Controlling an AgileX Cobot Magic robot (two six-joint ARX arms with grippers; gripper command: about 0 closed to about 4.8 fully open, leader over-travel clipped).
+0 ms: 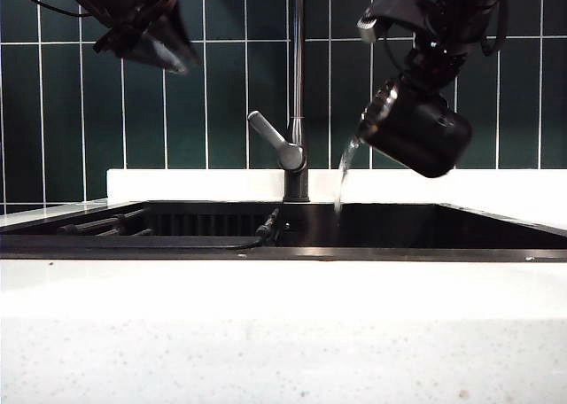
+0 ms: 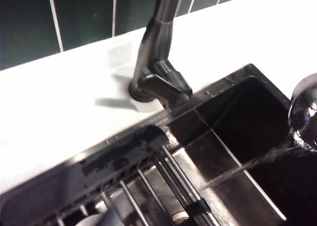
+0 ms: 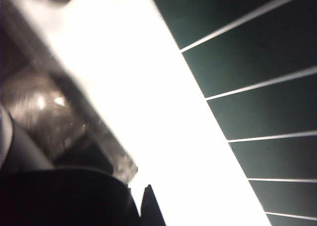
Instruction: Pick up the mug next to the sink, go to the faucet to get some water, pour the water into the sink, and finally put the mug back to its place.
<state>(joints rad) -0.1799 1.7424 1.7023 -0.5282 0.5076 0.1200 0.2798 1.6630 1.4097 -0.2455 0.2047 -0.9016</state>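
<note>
The black mug [image 1: 418, 131] hangs tilted over the right half of the sink [image 1: 399, 253], its steel rim pointing down and to the left. My right gripper [image 1: 403, 85] is shut on it from above. Water [image 1: 344, 169] runs from the rim in a thin stream into the basin. The faucet [image 1: 299, 76] rises at the middle back, its grey lever [image 1: 270, 138] slanting out to the left. My left gripper [image 1: 155, 36] hangs high at the upper left, away from everything; its jaws are too blurred to read. The left wrist view shows the faucet base [image 2: 158, 72], the mug rim [image 2: 304, 112] and the stream [image 2: 247, 164]. The right wrist view has the mug [image 3: 59, 196] beside a fingertip [image 3: 148, 206].
A dark slatted rack [image 1: 106, 225] lies in the left part of the sink, its rods [image 2: 168, 186] showing below the left wrist camera. White speckled countertop [image 1: 266, 333] runs along the front, and a white ledge [image 1: 195, 184] meets the dark green tiled wall [image 1: 80, 112] behind.
</note>
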